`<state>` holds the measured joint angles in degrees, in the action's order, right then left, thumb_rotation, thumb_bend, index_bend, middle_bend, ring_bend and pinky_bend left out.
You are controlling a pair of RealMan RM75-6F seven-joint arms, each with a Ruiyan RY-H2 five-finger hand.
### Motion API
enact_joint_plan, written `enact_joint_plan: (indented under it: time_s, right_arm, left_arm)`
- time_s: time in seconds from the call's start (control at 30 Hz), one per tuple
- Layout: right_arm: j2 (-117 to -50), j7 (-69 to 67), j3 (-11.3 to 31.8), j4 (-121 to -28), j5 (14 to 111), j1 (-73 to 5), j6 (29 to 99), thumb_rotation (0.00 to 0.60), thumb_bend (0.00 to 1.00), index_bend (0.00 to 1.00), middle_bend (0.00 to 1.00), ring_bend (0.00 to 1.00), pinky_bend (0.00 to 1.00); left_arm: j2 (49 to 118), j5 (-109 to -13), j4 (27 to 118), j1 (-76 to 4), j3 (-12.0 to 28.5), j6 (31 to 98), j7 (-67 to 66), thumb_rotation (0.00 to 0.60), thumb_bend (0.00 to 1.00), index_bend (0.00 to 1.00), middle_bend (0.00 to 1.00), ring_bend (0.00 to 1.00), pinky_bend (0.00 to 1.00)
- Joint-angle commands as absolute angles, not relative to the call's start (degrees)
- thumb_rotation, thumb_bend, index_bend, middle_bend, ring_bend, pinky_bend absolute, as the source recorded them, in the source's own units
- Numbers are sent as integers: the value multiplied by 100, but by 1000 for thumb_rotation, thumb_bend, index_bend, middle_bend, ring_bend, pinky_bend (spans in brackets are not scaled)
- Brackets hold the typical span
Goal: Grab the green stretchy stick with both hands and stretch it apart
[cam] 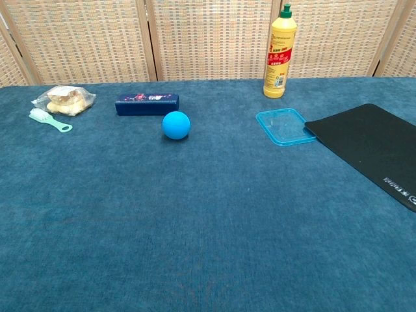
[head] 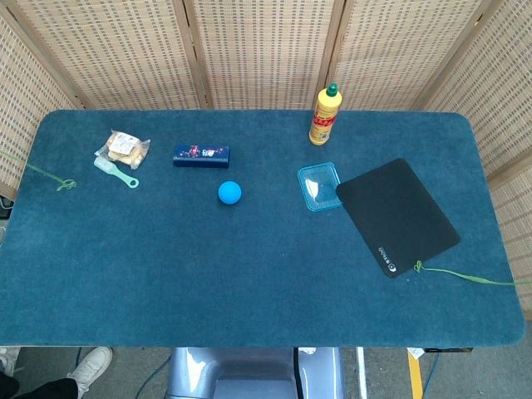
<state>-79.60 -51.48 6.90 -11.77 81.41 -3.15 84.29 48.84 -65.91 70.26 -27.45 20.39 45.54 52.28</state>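
Apparently two green strands, hands out of frame

Seen in the head view only: one thin piece of green stretchy stick (head: 455, 274) just beside the near corner of the black mat (head: 397, 215), running off the desk (head: 249, 274) edge; another green strand (head: 48, 176) far across, beyond the blue ball (head: 229, 193). Judged soft, light, whippy; best gripped at the ends. The chest view shows neither strand. Neither hand is visible, so finger state cannot be told.
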Motion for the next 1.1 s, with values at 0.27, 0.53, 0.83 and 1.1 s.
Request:
enact_joint_plan:
  time_s: [0.27, 0.53, 0.83, 1.1]
  right_arm:
    - [-7167, -4619, 573, -2806, 8825, -1458, 9386, 600, 579, 857, 181, 0, 0]
    - [-6369, -2910, 421, -5258, 9612, -2498, 8919, 600, 583, 854, 181, 0, 0]
    - [-6234, -853, 731, -7784, 9689, -3662, 7347, 600, 583, 854, 181, 0, 0]
    - [-6867, 140, 1069, -8704, 8914, -4196, 6340, 600, 583, 855, 175, 0, 0]
  left_arm:
    - [5039, -7115, 7923, -2758, 1817, 5087, 4344, 600, 563, 803, 0, 0, 0]
    - [5200, -7262, 8548, -2763, 1637, 5410, 3452, 600, 570, 802, 0, 0, 0]
    - [5463, -6910, 9288, -2670, 1485, 5928, 1911, 600, 601, 801, 0, 0, 0]
    - [5679, -6640, 9850, -2685, 1394, 6180, 941, 600, 601, 802, 0, 0, 0]
